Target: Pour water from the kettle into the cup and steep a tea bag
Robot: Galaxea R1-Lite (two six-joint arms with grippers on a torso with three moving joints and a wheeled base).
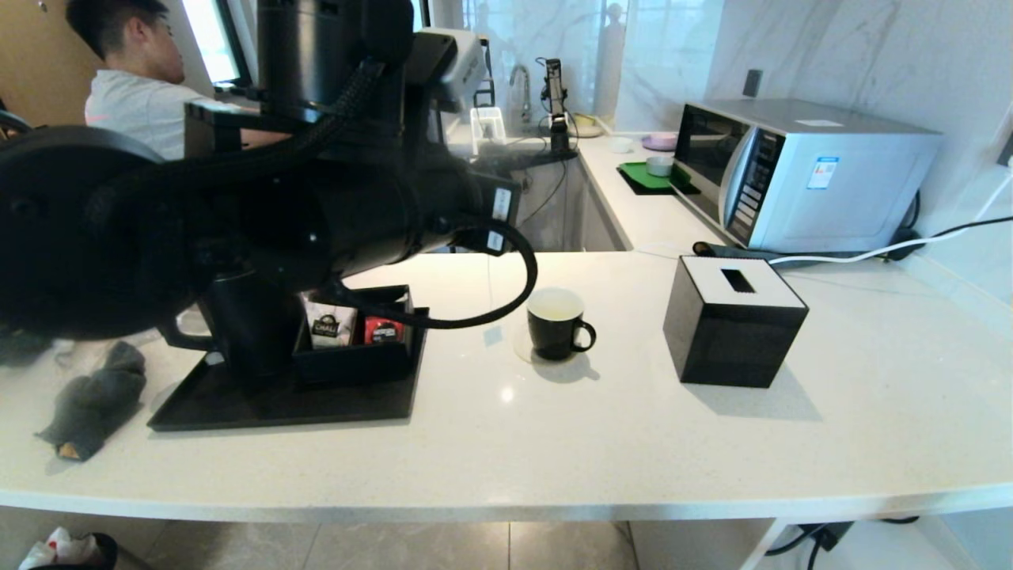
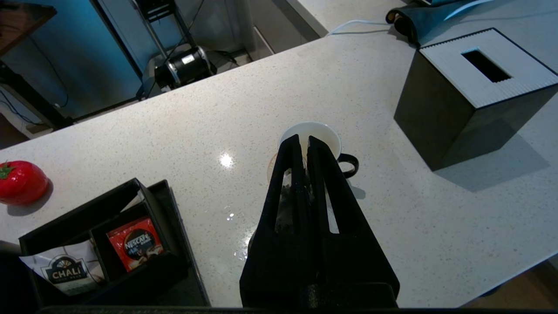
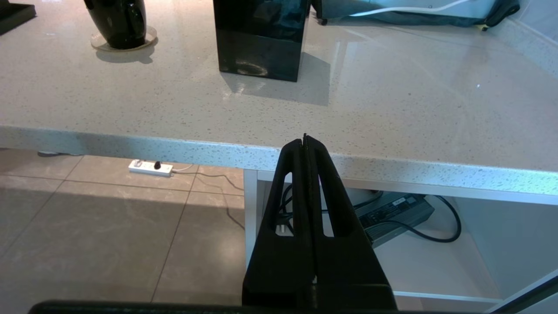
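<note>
- Our left hand (image 2: 304,141) hangs above the cup (image 2: 320,133) at the centre of the left wrist frame, its fingers (image 2: 291,150) pinched nearly together on the tea bag (image 2: 288,198), whose dark leaves show between them.
- The cup stands on the desk (image 1: 554,443), mid-frame in the head view, left of the tissue box (image 1: 732,321).
- The kettle (image 1: 245,324) sits on the black tray (image 1: 285,404), lower left.
- Our right hand (image 3: 304,139) is fully closed and empty, below the desk edge.

White speckled counter (image 1: 554,443): black tray (image 1: 237,408), cup (image 1: 556,323) on coaster, tissue box (image 1: 732,321), grey cloth (image 1: 95,400), microwave (image 1: 799,174).
</note>
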